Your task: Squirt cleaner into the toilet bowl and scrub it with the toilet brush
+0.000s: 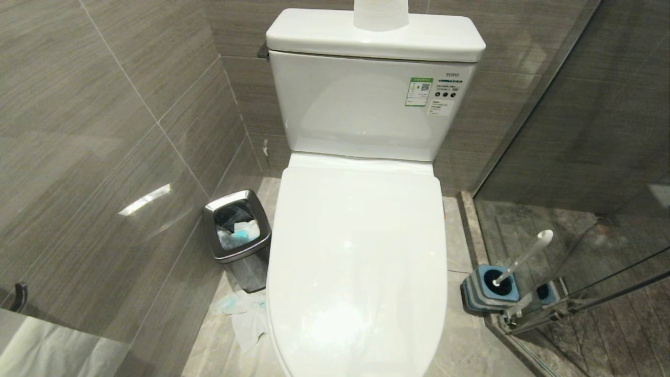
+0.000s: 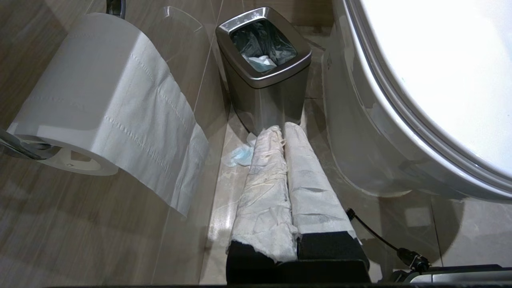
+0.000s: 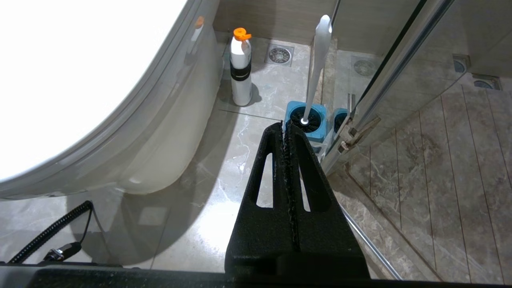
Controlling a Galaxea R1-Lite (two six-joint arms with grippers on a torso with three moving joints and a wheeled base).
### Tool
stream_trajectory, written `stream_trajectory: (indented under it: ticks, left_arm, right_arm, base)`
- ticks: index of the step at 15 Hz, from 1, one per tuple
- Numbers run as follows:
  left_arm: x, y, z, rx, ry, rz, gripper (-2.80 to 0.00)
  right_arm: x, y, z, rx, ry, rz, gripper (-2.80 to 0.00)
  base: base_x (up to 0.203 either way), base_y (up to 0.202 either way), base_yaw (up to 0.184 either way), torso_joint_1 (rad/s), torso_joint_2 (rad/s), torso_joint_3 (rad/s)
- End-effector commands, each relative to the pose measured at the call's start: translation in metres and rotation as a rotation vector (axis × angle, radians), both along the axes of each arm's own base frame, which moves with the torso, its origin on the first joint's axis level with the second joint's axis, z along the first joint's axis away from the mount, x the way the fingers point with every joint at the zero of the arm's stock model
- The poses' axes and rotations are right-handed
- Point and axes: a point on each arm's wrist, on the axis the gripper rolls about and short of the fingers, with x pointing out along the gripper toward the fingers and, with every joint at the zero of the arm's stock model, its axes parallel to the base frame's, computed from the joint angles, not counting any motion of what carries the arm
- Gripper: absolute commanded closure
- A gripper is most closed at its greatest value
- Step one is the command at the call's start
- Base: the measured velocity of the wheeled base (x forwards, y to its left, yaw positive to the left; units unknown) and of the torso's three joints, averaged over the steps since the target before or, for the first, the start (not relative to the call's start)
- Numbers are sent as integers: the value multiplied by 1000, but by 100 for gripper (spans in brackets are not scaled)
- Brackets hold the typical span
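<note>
The white toilet (image 1: pixel 366 104) stands with its lid (image 1: pixel 356 262) down, so the inside of the toilet bowl is hidden; its outer ceramic side (image 2: pixel 360 140) (image 3: pixel 160 140) shows. To the toilet's right, the toilet brush (image 1: pixel 523 256) (image 3: pixel 320 52) leans in its blue-topped holder (image 1: pixel 489 288) (image 3: pixel 306 124) by the glass. The cleaner stands beside the toilet's base. My left gripper (image 2: pixel 280 129), fingers wrapped in white paper, hangs shut and empty low beside the toilet's left side. The black right gripper (image 3: pixel 285 125) is shut and empty, low on the right, short of the holder. Neither shows in the head view.
A steel bin (image 1: pixel 236 233) (image 2: pixel 264 52) stands left of the toilet, with crumpled tissue (image 1: pixel 246 314) on the floor. A toilet paper roll (image 2: pixel 100 100) hangs on the left wall. A white bottle with an orange cap (image 3: pixel 241 68) stands by the toilet's base. The glass shower partition (image 1: pixel 576 209) closes the right.
</note>
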Motion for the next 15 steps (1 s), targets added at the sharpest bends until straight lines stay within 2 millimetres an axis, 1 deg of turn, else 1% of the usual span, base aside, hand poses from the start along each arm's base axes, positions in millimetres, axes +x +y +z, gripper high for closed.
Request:
stream_trajectory:
  ticks: [1, 15]
  left_arm:
    - [0, 0, 0, 0, 3, 1, 0]
    - [0, 0, 0, 0, 3, 1, 0]
  right_arm:
    - [0, 0, 0, 1, 2, 0, 0]
    - [0, 0, 0, 1, 2, 0, 0]
  base:
    - [0, 0, 0, 0, 0, 0]
    - [0, 0, 0, 0, 0, 0]
